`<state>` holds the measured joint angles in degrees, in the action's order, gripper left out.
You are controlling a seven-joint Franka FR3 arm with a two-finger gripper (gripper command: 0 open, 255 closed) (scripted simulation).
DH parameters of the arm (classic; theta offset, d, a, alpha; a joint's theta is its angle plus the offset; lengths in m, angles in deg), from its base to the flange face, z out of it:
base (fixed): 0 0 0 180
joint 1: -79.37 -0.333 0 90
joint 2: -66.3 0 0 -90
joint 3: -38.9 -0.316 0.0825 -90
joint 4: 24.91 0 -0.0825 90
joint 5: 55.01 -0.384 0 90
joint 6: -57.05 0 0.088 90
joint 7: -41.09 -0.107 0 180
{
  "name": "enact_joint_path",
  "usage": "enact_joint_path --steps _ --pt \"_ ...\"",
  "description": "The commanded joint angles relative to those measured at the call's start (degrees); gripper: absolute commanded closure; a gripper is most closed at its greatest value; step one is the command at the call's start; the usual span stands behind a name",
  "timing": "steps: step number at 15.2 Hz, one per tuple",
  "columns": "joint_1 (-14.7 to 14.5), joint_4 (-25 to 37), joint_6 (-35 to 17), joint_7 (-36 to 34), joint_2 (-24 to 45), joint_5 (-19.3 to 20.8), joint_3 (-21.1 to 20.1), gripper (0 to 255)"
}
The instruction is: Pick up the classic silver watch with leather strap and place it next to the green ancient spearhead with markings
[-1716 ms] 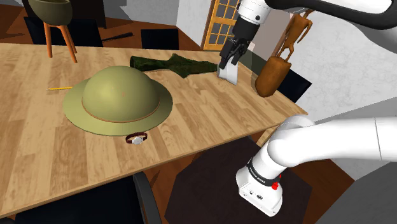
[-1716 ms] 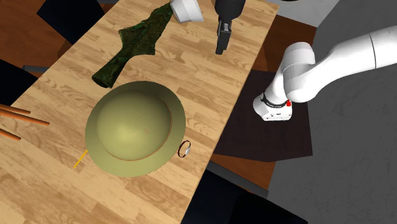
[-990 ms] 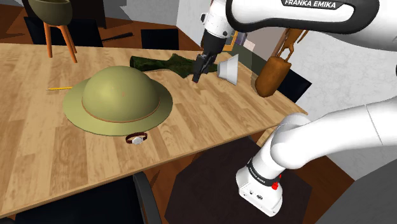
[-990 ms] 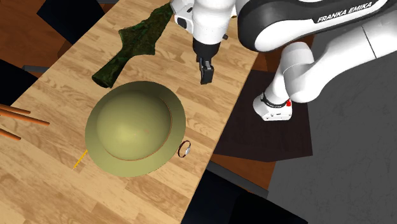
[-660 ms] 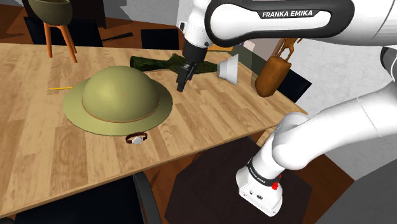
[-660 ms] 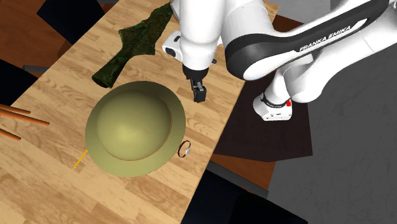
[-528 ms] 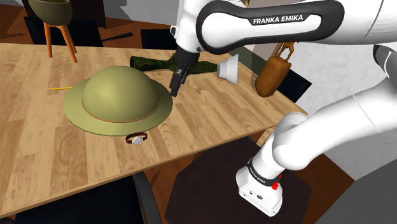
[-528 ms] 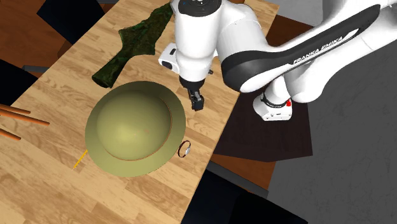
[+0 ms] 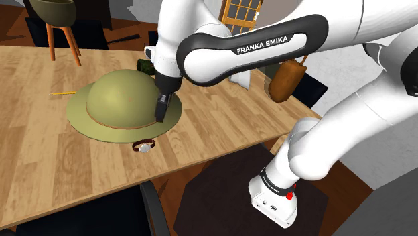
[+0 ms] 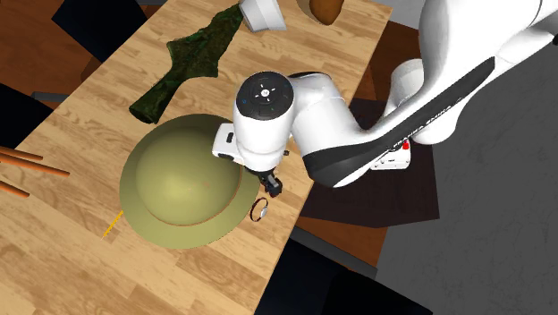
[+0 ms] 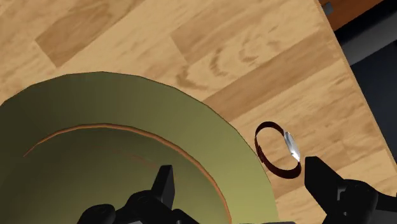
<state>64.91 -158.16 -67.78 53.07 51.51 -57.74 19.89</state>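
Trouble is the brim of the hat [image 11: 95,165]: my pincer [image 11: 242,173] hangs spread and empty above it, the watch [image 11: 278,149] sits just beside it near the edge of the table [image 11: 191,38], so a finger may snag the brim or nudge the watch overboard.

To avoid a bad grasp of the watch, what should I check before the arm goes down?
1. The tool open: ok, fingers apart.
2. The watch free on the table: ok.
3. The tool centred over it: not ok; it lies near one finger, the other is over the hat brim.
4. Gap between watch and hat: cannot tell.
5. Bare wood beside the spearhead: ok.
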Motion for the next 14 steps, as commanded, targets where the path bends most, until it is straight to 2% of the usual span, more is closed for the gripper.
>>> enact_joint_path --steps 1,8,14 --pt "-0.86 1.00 -2.11 0.36 3.08 1.17 -1.51 0" --pt "-4.12 4.53 -8.28 -0.44 13.59 7.53 -6.61 0" --pt "-4.21 3.62 -12.02 -1.98 16.84 9.94 -6.64 0"
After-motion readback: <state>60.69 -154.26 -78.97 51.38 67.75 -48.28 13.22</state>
